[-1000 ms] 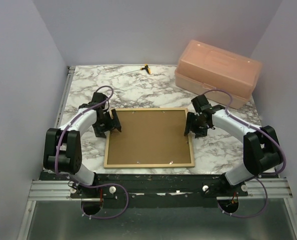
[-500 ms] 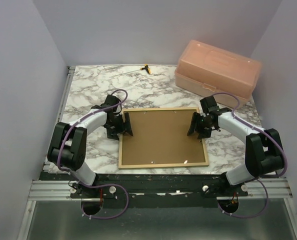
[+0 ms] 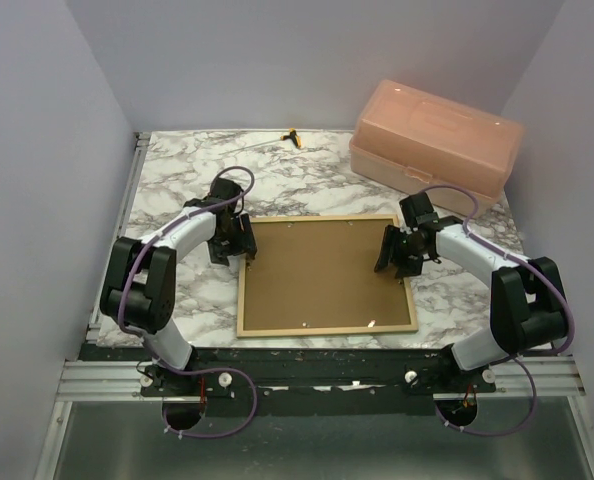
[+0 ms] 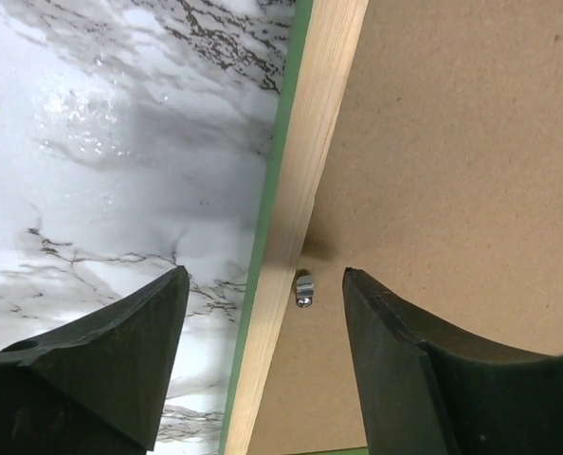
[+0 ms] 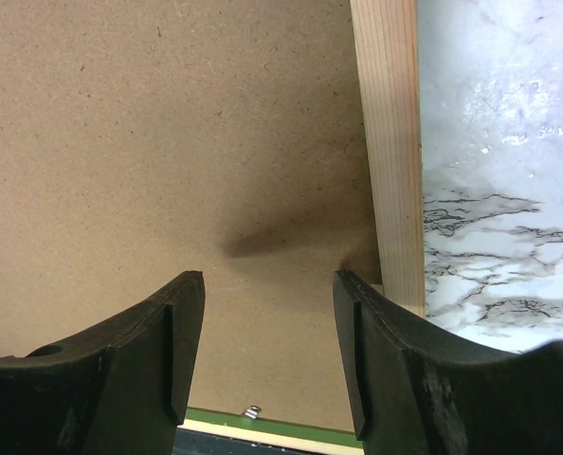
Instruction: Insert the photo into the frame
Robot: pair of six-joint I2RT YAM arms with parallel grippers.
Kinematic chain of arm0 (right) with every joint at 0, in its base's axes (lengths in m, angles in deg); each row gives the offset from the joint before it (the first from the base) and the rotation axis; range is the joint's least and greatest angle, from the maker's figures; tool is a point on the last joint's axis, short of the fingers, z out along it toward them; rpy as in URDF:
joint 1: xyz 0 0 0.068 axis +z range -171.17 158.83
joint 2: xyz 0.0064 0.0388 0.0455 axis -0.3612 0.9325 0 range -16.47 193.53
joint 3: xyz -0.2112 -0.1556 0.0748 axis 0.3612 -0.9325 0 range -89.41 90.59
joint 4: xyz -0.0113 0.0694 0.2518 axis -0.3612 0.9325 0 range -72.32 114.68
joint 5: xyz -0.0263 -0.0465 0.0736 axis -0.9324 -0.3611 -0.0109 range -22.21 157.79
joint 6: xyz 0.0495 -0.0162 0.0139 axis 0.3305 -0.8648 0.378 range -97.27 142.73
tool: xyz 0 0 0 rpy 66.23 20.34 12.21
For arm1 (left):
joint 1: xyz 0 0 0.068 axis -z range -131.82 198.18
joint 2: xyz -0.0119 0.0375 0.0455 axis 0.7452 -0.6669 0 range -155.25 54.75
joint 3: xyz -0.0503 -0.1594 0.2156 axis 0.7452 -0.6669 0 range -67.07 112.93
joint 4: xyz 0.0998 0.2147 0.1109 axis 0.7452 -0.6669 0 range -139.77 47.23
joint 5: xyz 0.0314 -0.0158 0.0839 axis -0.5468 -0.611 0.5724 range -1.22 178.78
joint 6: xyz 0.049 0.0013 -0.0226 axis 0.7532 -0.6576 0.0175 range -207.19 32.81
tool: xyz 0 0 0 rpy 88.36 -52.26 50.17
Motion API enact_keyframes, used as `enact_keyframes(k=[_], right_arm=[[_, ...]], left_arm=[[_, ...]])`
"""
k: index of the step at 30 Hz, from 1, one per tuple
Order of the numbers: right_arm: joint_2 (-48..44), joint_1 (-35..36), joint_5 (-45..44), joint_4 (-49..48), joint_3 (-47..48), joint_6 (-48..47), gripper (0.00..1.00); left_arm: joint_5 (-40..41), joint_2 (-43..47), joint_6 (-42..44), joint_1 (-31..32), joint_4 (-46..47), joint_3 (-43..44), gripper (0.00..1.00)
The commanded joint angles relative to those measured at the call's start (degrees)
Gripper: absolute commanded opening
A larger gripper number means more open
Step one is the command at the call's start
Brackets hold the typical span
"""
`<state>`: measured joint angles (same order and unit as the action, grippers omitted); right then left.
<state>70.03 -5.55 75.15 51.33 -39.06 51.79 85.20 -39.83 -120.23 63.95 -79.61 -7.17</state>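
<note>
The frame (image 3: 327, 329) lies face down on the marble table, its bare wood back up, with a brown hardboard backing panel (image 3: 322, 270) set inside it. My left gripper (image 3: 233, 241) is open at the left rail. In the left wrist view its jaws (image 4: 264, 272) straddle the wooden rail (image 4: 310, 142), one finger over the marble and one over the panel, near a small metal tab (image 4: 303, 289). My right gripper (image 3: 393, 255) is open at the right rail. Its jaws (image 5: 268, 275) hang over the panel (image 5: 168, 123), beside the rail (image 5: 390, 142). The photo is hidden.
A translucent orange plastic box (image 3: 437, 135) stands at the back right, close behind the right arm. A small yellow and black object (image 3: 293, 137) lies at the table's back edge. Grey walls close in on both sides.
The frame has slid to the right across the table and then stopped. My left gripper followed it, then shifted toward the back along the left rail, its jaws narrowing a little. The right gripper shifted right with the frame.
</note>
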Motion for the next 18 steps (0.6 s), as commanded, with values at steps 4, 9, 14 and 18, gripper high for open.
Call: enact_keyframes(k=[4, 9, 14, 18], right_arm=[[0.2, -0.5, 0.0, -1.0, -0.9, -0.8, 0.63], [0.1, -0.5, -0.5, -0.9, -0.6, -0.5, 0.63], [-0.7, -1.1, -1.1, -0.7, 0.0, 0.4, 0.63], [-1.8, -2.2, -1.4, -0.5, 0.5, 0.6, 0.64]], left_arm=[[5.3, -3.8, 0.6, 1.5, -4.7, 4.8, 0.64], [4.7, -3.7, 0.7, 3.1, -5.7, 4.6, 0.63], [-0.9, -2.2, -0.6, 5.7, -3.8, 2.6, 0.6], [-7.3, -1.5, -2.7, 7.7, 0.9, 0.4, 0.6]])
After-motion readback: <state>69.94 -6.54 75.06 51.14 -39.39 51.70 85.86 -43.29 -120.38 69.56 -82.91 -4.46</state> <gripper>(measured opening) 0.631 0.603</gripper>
